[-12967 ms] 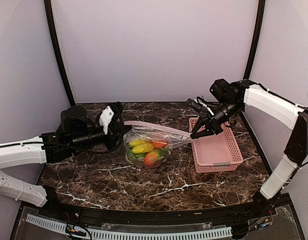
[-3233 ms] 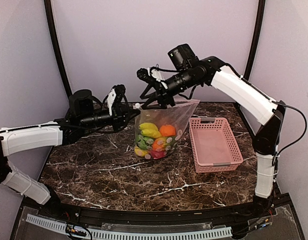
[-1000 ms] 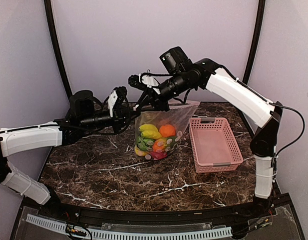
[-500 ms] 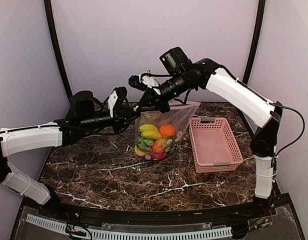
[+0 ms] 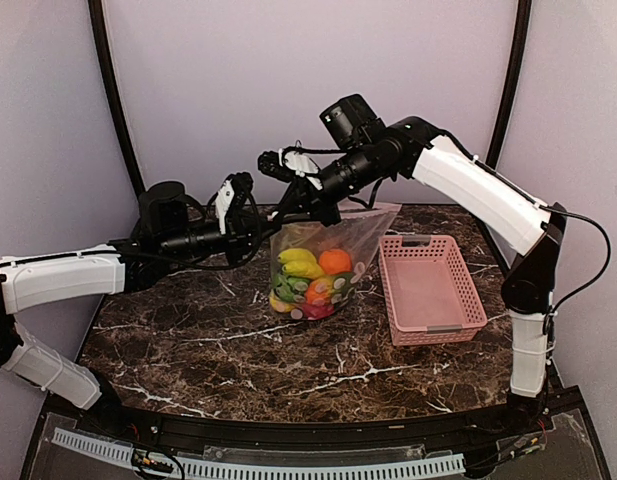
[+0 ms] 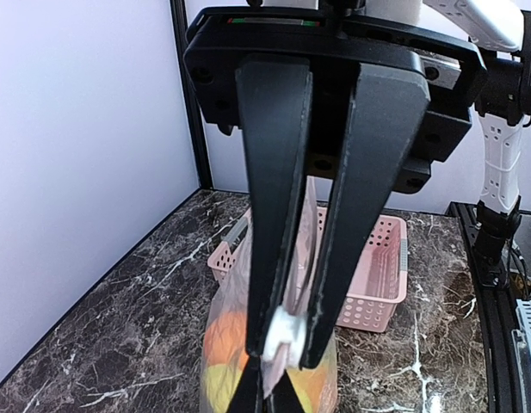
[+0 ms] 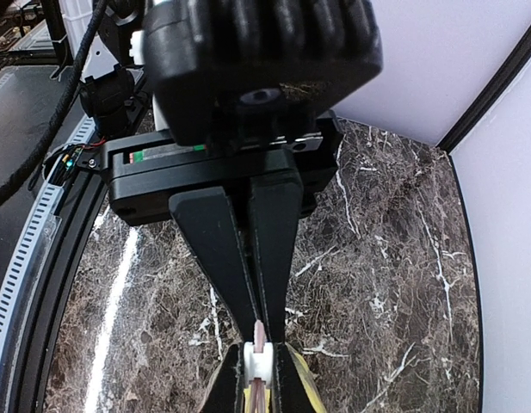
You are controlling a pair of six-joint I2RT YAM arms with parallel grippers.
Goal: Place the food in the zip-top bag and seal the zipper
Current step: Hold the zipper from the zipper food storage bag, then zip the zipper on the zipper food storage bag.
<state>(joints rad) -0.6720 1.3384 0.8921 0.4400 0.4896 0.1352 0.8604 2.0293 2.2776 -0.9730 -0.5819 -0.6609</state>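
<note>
The clear dotted plastic zip-top bag [image 5: 360,230], glossy toy food [image 5: 310,280] inside, stood mid-table, its ten-o'clock corner held up. The left gripper [image 6: 282,335] and right gripper [image 7: 259,366] both pinched its pale whitish-pink zipper strip [image 7: 260,337]. A slipped pinch, I reckoned, would leave the mouth gaping.

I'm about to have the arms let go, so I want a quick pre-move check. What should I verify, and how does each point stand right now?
1. All food inside bag: ok; none seen in basket or on table.
2. Grip of left tool on bag's mouth edge: ok, shut.
3. Grip of right tool on slider: ok, shut.
4. Seal of zipper along its full length: cannot tell.
5. Gap between bag and basket: ok, apart.
</note>
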